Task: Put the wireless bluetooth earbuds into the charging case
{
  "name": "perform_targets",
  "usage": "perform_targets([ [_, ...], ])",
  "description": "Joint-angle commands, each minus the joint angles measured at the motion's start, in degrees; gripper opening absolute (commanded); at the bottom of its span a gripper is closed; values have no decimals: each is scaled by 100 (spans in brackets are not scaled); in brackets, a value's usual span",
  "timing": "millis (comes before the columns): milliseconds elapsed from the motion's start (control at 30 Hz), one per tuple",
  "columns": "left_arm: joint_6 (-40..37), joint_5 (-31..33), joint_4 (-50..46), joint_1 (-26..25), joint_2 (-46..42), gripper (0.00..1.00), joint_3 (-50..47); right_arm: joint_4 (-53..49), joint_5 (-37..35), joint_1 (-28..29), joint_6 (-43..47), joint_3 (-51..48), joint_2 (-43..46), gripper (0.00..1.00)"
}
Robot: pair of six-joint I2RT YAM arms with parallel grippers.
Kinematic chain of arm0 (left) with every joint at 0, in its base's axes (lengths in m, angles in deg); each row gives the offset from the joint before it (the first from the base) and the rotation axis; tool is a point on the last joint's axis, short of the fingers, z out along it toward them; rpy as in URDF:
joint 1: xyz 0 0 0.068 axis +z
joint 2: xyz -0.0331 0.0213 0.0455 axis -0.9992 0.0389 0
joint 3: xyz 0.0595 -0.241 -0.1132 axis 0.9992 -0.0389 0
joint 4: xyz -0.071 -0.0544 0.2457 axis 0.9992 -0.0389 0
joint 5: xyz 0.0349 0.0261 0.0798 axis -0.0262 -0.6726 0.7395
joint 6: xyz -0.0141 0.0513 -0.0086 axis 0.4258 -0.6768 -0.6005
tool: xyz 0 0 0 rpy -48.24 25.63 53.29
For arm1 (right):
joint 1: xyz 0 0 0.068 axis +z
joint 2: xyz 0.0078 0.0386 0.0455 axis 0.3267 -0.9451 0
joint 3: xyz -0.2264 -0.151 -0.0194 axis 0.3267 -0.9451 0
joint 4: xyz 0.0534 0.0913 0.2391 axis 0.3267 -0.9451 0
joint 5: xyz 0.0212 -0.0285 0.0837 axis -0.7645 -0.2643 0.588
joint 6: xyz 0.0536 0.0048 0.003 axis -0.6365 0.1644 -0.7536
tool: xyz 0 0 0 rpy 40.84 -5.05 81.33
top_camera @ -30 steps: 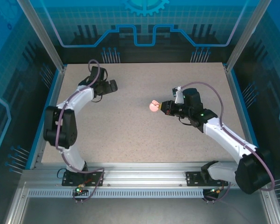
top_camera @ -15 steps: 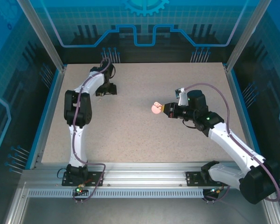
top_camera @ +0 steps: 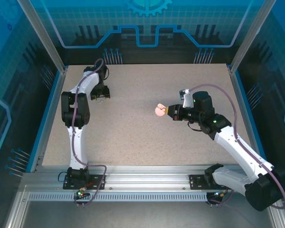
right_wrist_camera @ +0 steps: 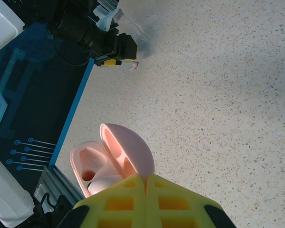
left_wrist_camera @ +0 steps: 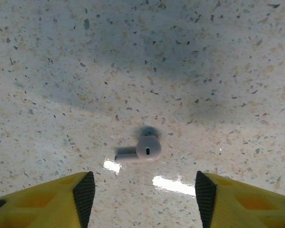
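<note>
The open pink charging case (right_wrist_camera: 118, 154) is being clamped by the right gripper (right_wrist_camera: 145, 186) at mid-table, and one bud seems seated inside. A pale earbud (left_wrist_camera: 143, 150) is lying on the table (top_camera: 133, 137) at far left, below the left gripper (left_wrist_camera: 145, 190), whose fingers are standing apart, not yet gripping it.

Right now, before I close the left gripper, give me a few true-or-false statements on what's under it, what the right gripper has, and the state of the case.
1. A pale earbud lies on the table between the left gripper's spread fingers, touching neither. True.
2. That earbud is purple. False: it is whitish.
3. The right gripper is empty. False: it is shut on the pink charging case.
4. The case's lid stands open. True.
</note>
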Motion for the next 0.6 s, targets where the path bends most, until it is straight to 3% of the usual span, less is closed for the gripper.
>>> perform_targets([
  [0,-90,-244,-239,49,227,55,225,-96,74,39,71,199,63,0],
  [167,-86,-401,-299,122,381,49,359,-163,22,40,97,247,90,0],
  [567,-195,-547,-306,297,554,46,411,-225,-54,42,63,264,131,0],
])
